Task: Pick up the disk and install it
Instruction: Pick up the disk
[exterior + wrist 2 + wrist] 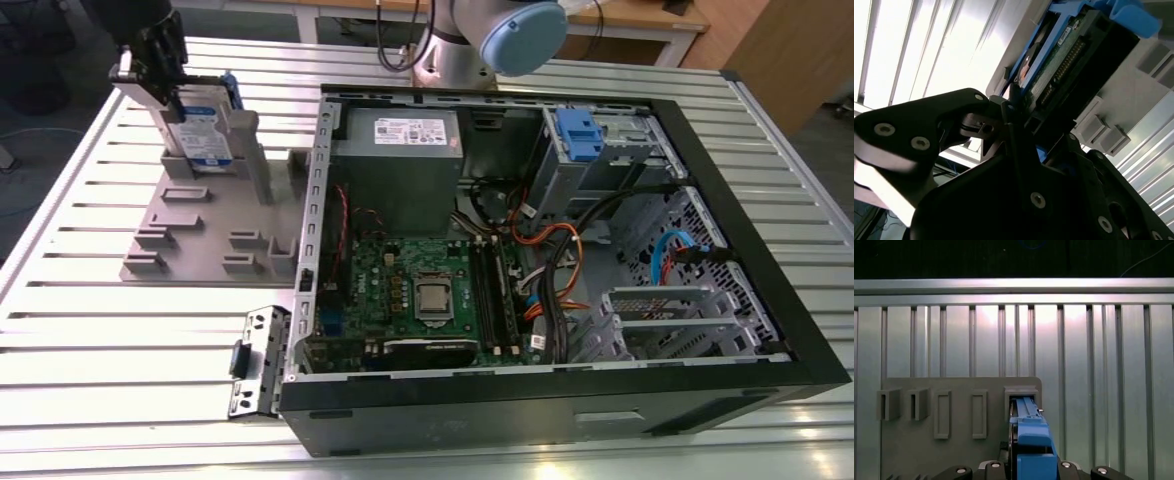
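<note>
The disk (203, 135) is a silver drive with a white-and-blue label in a blue bracket. It stands on edge in a slot at the far end of the grey holder plate (200, 235), at the exterior view's left. My gripper (171, 95) has closed on its top edge. In the second wrist view the black fingers (1010, 97) press against the end of the disk (1064, 55). In the first wrist view the blue bracket (1031, 440) sits between the jaws of the gripper (1029, 462), its lower end still in the slot.
An open computer case (534, 400) lies to the exterior view's right of the holder, with a green motherboard (414, 290), a grey power supply (396, 150) and a drive bay holding a blue clip (577, 130). The arm's base (481, 40) stands behind it. Everything rests on a slatted aluminium table (107, 340).
</note>
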You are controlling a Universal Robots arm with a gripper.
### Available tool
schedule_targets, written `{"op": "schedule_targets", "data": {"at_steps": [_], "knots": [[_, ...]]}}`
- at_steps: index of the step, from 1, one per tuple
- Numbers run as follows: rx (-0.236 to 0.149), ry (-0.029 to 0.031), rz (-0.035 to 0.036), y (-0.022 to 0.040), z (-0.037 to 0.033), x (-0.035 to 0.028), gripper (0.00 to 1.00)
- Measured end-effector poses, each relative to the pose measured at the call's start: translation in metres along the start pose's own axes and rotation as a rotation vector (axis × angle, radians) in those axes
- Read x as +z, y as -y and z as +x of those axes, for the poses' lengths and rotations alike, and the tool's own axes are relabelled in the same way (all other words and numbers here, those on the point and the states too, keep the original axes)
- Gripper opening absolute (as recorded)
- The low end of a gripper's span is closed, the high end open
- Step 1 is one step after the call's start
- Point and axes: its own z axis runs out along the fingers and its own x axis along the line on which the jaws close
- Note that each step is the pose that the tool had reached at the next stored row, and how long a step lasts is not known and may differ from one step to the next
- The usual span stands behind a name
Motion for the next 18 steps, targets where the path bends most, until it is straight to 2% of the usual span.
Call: {"op": "schedule_targets", "data": {"at_steps": [4, 8, 18], "knots": [[0.0, 0.0, -0.0001, 0.0, -0.0003, -0.0093, 0.36], [0.0, 0.0, -0.0001, 0.0, -0.0004, -0.0159, 0.36], [0.0, 0.0002, -0.0001, -0.0001, -0.0007, -0.0259, 0.36]]}}
